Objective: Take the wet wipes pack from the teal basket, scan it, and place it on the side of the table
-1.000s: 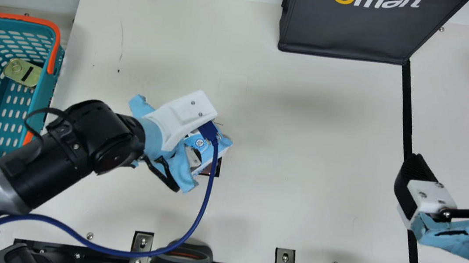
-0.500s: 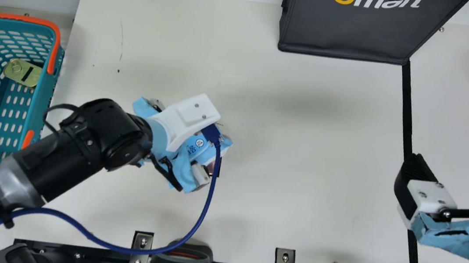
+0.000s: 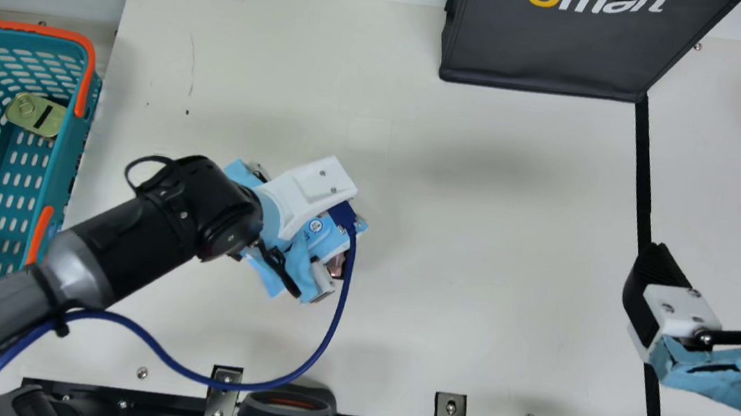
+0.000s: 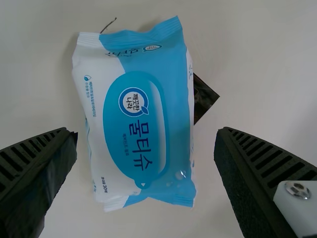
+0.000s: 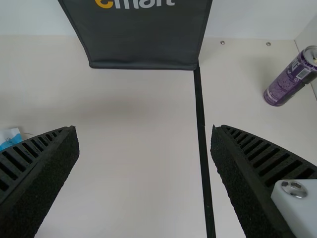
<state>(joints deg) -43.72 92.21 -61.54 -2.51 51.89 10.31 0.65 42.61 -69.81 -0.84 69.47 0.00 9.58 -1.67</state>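
Black ribbed fingers [image 4: 44,173] of the left gripper [image 3: 306,194] stand apart, released, on opposite sides of the blue-and-white plastic wet wipes pack [image 4: 138,119], which lies flat on the cream table [image 3: 508,286]. Above the pack, the wrist points downward, and the black-and-grey left arm [image 3: 136,244] slants toward its near left. Well right of the pack, the right gripper [image 3: 723,269] hangs with fingers spread, holding nothing. The teal plastic basket [image 3: 70,153] sits left of the pack.
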